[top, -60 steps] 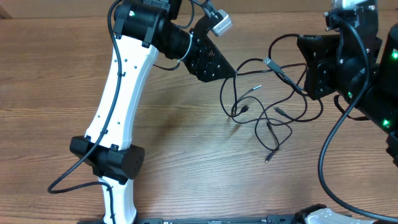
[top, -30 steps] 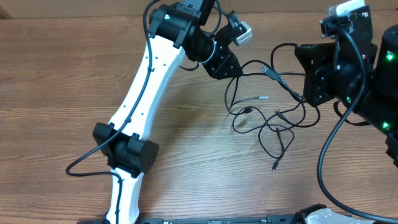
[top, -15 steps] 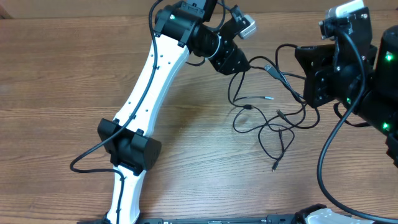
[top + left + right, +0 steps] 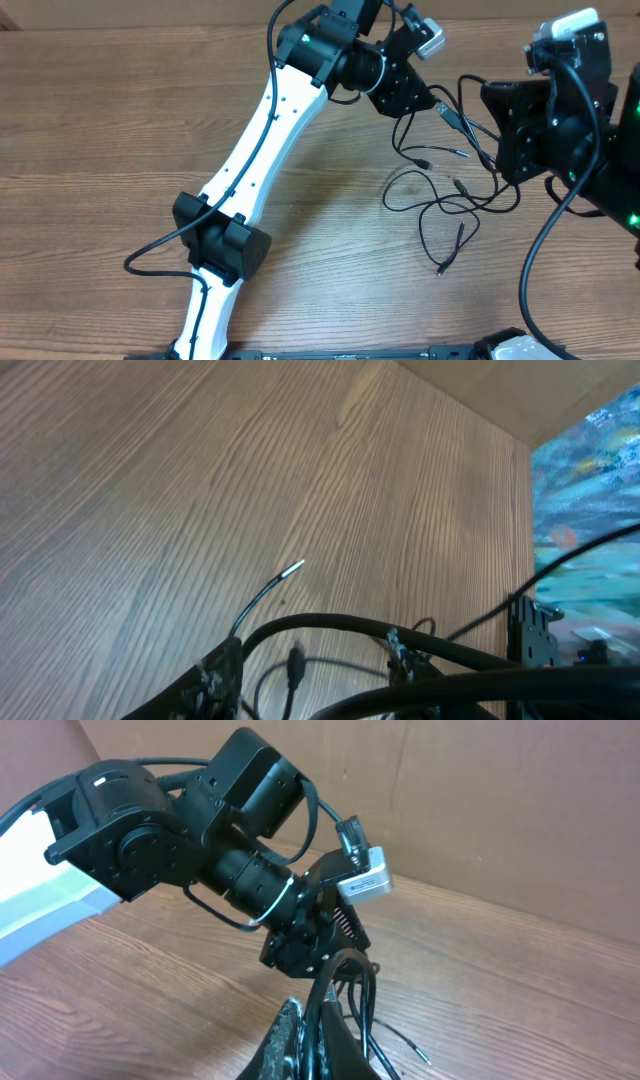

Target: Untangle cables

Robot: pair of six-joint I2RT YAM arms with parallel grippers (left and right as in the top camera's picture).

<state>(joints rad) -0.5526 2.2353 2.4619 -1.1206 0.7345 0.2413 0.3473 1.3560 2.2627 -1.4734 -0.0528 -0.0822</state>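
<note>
A brown wood-grain table (image 4: 100, 150) carries everything. The white-and-black left arm (image 4: 270, 130) reaches from the near edge up to the far edge. The black-and-white right arm (image 4: 560, 120) sits over the right edge. Thin black cables (image 4: 440, 200) lie in loose, crossing loops on the right half of the table, between the two arms.

The left gripper (image 4: 305, 665) has its fingers partly apart with a cord crossing the gap; whether it grips that cord cannot be told. The right gripper (image 4: 315, 1030) is closed, pinching cable strands. A silver-tipped plug (image 4: 293, 567) lies on the wood.
</note>
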